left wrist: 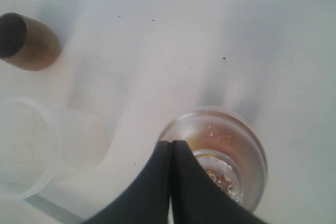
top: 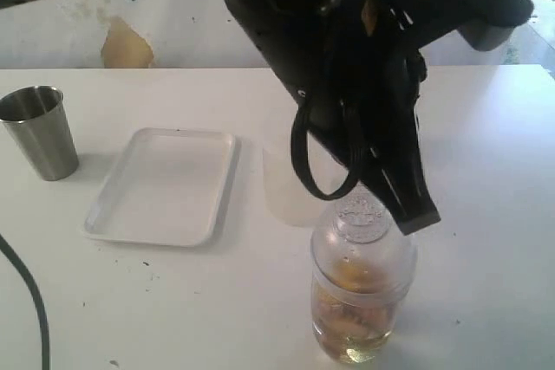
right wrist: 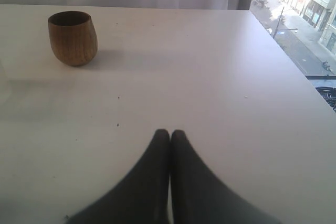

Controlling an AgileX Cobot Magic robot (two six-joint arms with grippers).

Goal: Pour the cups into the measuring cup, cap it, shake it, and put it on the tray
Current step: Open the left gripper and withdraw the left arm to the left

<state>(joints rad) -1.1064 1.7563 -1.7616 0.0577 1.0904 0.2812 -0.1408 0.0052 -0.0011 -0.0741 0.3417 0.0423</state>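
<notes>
The left gripper (left wrist: 170,146) has its jaws pressed flat together with nothing between them, the tips hanging just over the clear domed cap (top: 362,221) that sits on the measuring cup (top: 357,305). Whether the tips touch the cap cannot be told. The measuring cup stands upright on the white table (right wrist: 220,77), holding yellowish liquid, well apart from the tray (top: 130,205) and off it. The right gripper (right wrist: 169,134) is likewise closed on nothing, above bare table. Farther out, the wooden cup (right wrist: 73,38) stands upright, a frosted plastic cup (left wrist: 23,150) sits near the tray, and the steel tumbler (top: 39,132) stands beside the tray
</notes>
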